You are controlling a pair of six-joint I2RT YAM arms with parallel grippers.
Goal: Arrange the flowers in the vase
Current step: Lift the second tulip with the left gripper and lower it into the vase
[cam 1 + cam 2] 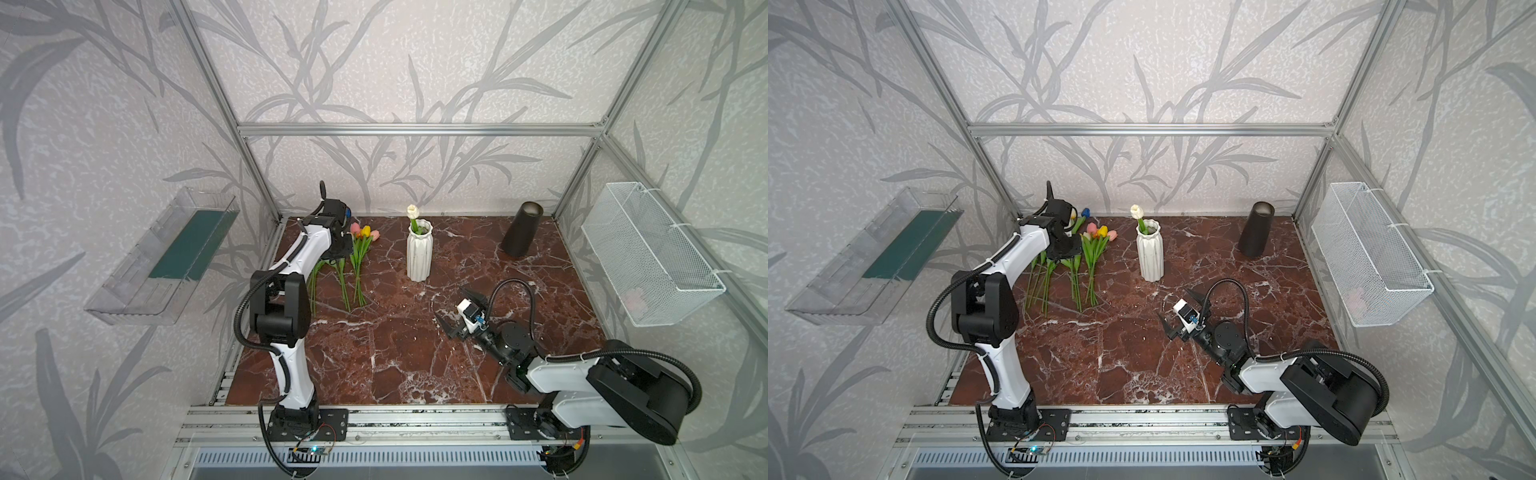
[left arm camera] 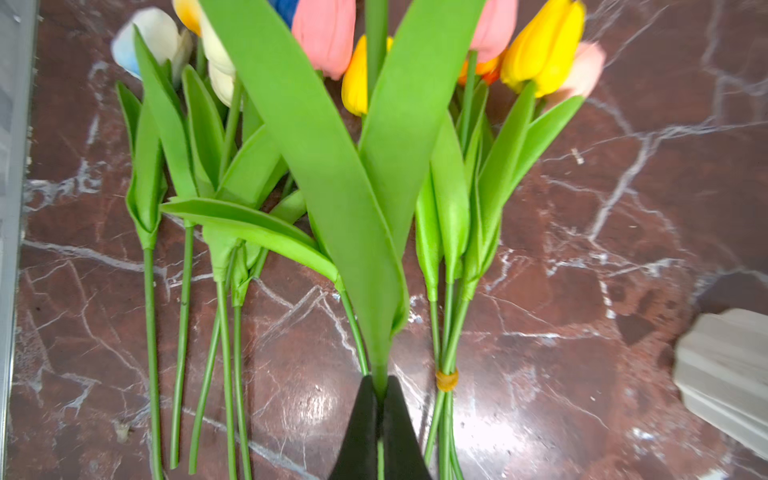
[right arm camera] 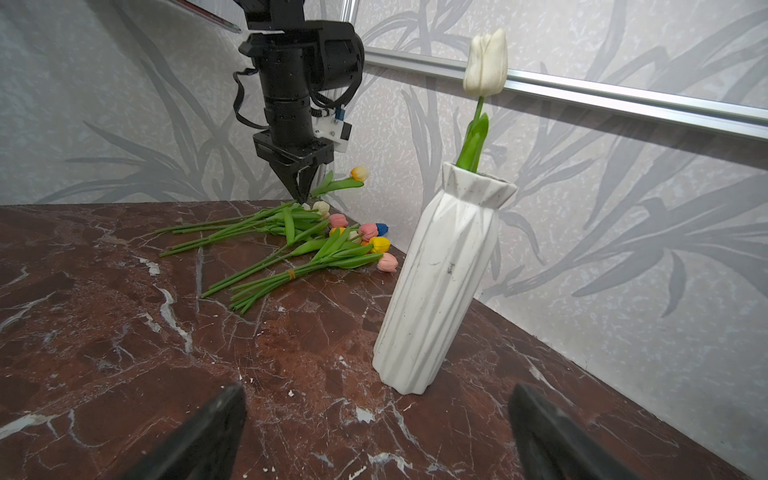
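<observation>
In both top views the left gripper [image 1: 337, 255] [image 1: 1059, 254] sits low over the flowers [image 1: 358, 253] [image 1: 1093, 257], which lie at the back left of the table [image 1: 395, 353] [image 1: 1121, 353]. Its own arm covers the fingertips, so we cannot read the grip here. The vase [image 1: 419, 254] [image 1: 1150, 254] stands mid-table with one white tulip [image 1: 412, 211] [image 1: 1135, 211] in it. The right gripper [image 1: 451, 303] [image 1: 1173, 303] hangs near it with its jaws spread wide, holding nothing. Any print on the arms is too small for us to read.

In the left wrist view we see the black fingers [image 2: 361, 424] pressed together on a single green stem [image 2: 380, 374]; its head is cut off by the frame edge. Just beside it, an amber band [image 2: 447, 379] ties several stems.

In the right wrist view the clamped stem [image 3: 332, 185] rises above the pile – its head [image 3: 359, 173] is orange and white. The right fingers [image 3: 208, 432] are cropped by the frame.
</observation>
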